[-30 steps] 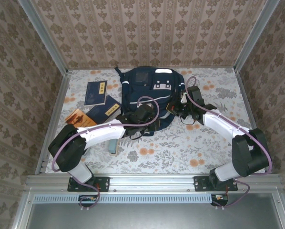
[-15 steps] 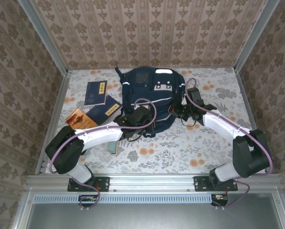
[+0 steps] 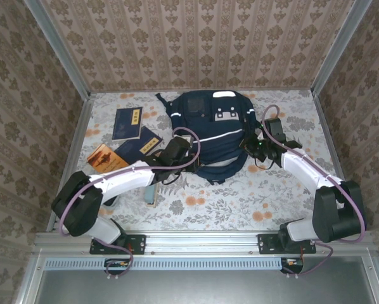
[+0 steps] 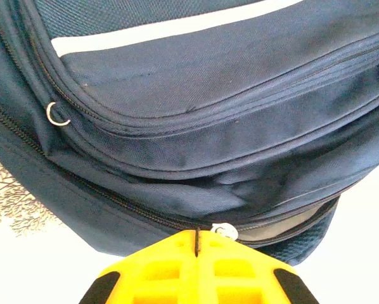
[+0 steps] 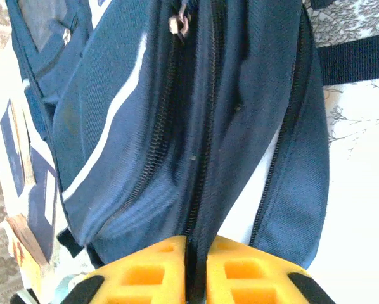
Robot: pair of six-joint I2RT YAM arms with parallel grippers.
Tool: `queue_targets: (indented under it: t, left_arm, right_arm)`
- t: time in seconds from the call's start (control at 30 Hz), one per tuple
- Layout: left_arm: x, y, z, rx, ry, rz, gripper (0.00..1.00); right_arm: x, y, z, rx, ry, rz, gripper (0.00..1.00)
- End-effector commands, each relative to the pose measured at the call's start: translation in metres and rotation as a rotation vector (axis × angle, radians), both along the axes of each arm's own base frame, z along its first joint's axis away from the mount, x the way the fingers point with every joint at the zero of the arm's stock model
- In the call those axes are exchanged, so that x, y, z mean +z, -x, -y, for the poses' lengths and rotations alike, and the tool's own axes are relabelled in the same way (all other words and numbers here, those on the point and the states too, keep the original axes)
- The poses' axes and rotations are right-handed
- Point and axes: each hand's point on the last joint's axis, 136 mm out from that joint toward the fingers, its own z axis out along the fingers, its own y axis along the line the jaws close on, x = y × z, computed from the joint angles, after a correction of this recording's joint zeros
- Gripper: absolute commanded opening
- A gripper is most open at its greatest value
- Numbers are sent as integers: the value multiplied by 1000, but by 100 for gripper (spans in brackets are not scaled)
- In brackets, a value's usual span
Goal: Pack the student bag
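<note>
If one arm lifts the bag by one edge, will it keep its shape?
Probably floppy: the bag shows soft creases, so it would likely sag. It lies flat, so it may be light. The woven surface seems unlikely to slip.

No text, number, brand or sign is legible in any view.

Top view:
- Far navy booklet (image 3: 127, 122): a pale vertical label strip (image 3: 136, 118) on the cover. Its marks are too small to read.
- Near navy booklet (image 3: 144, 145): a pale strip of the same kind on the cover, also unreadable.
- Orange book (image 3: 106, 157): dark print on the cover, not resolvable into characters.
- Backpack (image 3: 211, 130): the white patch (image 3: 224, 115) shows small dark marks that cannot be read as lettering.

Wrist views: the backpack's white stripe (image 4: 170, 28) shows no readable lettering.
</note>
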Motion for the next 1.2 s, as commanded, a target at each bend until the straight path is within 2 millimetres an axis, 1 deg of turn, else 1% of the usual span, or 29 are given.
queue_targets:
  t: [0.0, 0.03, 0.1, 0.13, 0.2, 0.23, 0.27, 0.33, 0.37, 0.43, 0.5, 0.63, 0.67, 0.73, 0.77, 0.83, 0.93, 0.97, 1.07, 1.13, 1.17]
  left_arm:
    - [10, 4, 30, -123, 30, 39, 0]
    - [12, 5, 36, -143, 40, 44, 0]
    - [13, 7, 42, -159, 42, 44, 0]
    - [12, 5, 41, -148, 29, 41, 0]
    - [6, 1, 32, -111, -22, 32, 0]
    - [3, 1, 27, -106, -42, 27, 4]
    - [1, 2, 23, -105, -58, 16, 11]
    - [-3, 3, 14, -110, -89, -2, 22]
    - [-4, 4, 11, -122, -95, -16, 26]
    - [-6, 5, 6, -140, -98, -49, 32]
    - [-7, 5, 3, -156, -97, -73, 36]
    - [-6, 1, -5, -139, -94, -93, 39]
    - [-4, 0, -6, -132, -87, -95, 39]
    - [-2, -3, -11, -107, -73, -104, 40]
    - [-1, -4, -13, -95, -71, -105, 41]
    - [1, -8, -19, -66, -64, -104, 44]
    - [6, -11, -27, -40, -62, -90, 46]
    - [6, -11, -28, -38, -60, -89, 47]
    - [9, -11, -30, -30, -50, -86, 47]
    - [9, -9, -32, -29, -45, -87, 48]
    - [9, -8, -32, -28, -44, -87, 48]
  right_arm:
    - [7, 10, -10, 26, -45, 5, 43]
    - [3, 16, -9, 8, -40, -18, 48]
    - [-4, 25, -7, -18, -34, -51, 51]
    - [-10, 31, -6, -32, -29, -74, 52]
    - [-15, 37, -4, -48, -15, -97, 55]
    - [-18, 41, -4, -52, -14, -111, 57]
    - [-19, 43, -5, -57, -23, -121, 59]
    - [-17, 44, -14, -53, -64, -118, 61]
    - [-16, 43, -19, -53, -85, -119, 62]
    - [-14, 41, -26, -56, -101, -125, 62]
    - [-12, 37, -31, -63, -97, -123, 61]
    - [-16, 31, -31, -94, -39, -144, 57]
    - [-15, 29, -32, -99, -20, -141, 57]
    - [-7, 25, -35, -94, 20, -122, 56]
    - [-11, 25, -35, -98, 48, -142, 56]
    - [-10, 23, -37, -118, 91, -156, 56]
    - [-10, 21, -42, -176, 95, -195, 55]
    - [-10, 19, -45, -190, 82, -204, 55]
    - [-13, 9, -65, -217, -3, -231, 54]
    - [-16, 4, -80, -227, -46, -268, 52]
    - [-17, 3, -84, -236, -51, -294, 51]
